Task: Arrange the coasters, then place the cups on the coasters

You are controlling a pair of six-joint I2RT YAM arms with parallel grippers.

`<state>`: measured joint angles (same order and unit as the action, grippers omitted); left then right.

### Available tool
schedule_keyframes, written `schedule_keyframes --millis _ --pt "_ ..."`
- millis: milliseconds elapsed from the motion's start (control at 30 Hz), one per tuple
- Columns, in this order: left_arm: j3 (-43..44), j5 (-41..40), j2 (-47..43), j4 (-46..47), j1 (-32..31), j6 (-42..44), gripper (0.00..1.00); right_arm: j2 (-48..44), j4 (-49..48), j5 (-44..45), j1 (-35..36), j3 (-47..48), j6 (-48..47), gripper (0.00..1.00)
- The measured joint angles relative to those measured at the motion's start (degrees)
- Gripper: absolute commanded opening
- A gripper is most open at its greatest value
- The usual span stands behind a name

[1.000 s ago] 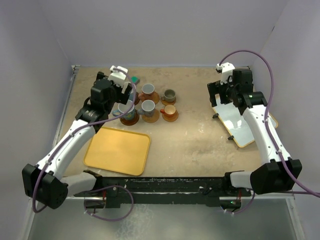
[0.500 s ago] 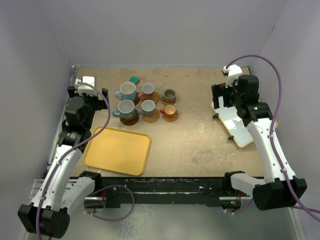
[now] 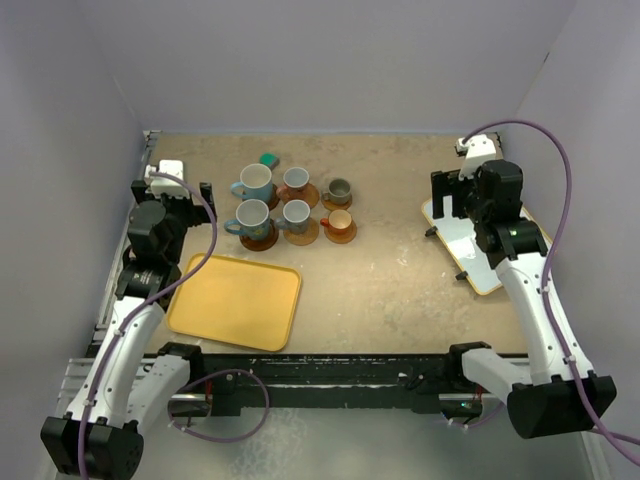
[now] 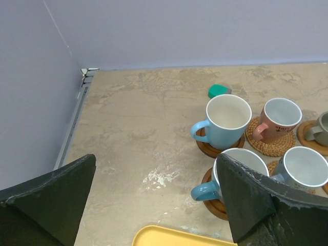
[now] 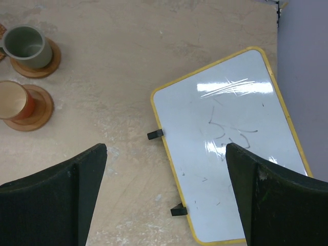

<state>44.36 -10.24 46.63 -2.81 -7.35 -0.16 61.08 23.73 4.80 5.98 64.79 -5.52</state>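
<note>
Task looked finished, as far as I could judge. The cups point(image 3: 296, 212) stood one apiece on the coasters point(image 3: 262, 241), in two rows of three toward the back left of the desk point(image 3: 400, 270). Two light blue cups point(image 4: 228, 120) were on the left, a pink one behind a pale grey-blue one in the middle, and the small olive cup point(image 5: 26, 45) and small orange cup point(image 5: 14, 100) on the right. Each seemed centred, though the near blue one was half hidden behind a finger point(image 4: 251, 205) in the left wrist view, so I couldn't swear to its seating.

Left pincer point(image 3: 172, 190) hung wide open and empty by the left wall point(image 3: 80, 150), well apart from the cups. Right pincer point(image 3: 452, 195) was likewise open, holding nothing, over the whiteboard point(image 5: 230, 148) at the right edge.

Next move, I'd guess: nothing to grasp, just park the arms (or check that no cup overhangs its coaster). There was broad bare desk between the cup group and the whiteboard. The yellow tray point(image 3: 235, 300) lay just in front of the cups and the teal block point(image 4: 219, 90) just behind the back blue one. The left arm was close against the wall, so any swing should go inward and high over the cups.
</note>
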Motion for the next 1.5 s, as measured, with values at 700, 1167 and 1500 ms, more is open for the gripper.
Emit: schedule_keyframes --millis 700,1167,1500 --pt "0.17 1.73 -0.59 -2.62 0.22 2.78 0.95 -7.26 -3.43 2.93 0.0 -2.84 -2.01 1.0" --pt "1.29 -2.05 -1.44 -2.6 0.24 2.8 0.93 -10.71 -4.7 2.64 -1.68 -3.96 -2.23 1.0" --pt "1.31 -3.28 -1.66 -2.62 0.24 2.95 0.93 -11.37 -4.79 0.17 -2.58 -4.7 -2.67 1.0"
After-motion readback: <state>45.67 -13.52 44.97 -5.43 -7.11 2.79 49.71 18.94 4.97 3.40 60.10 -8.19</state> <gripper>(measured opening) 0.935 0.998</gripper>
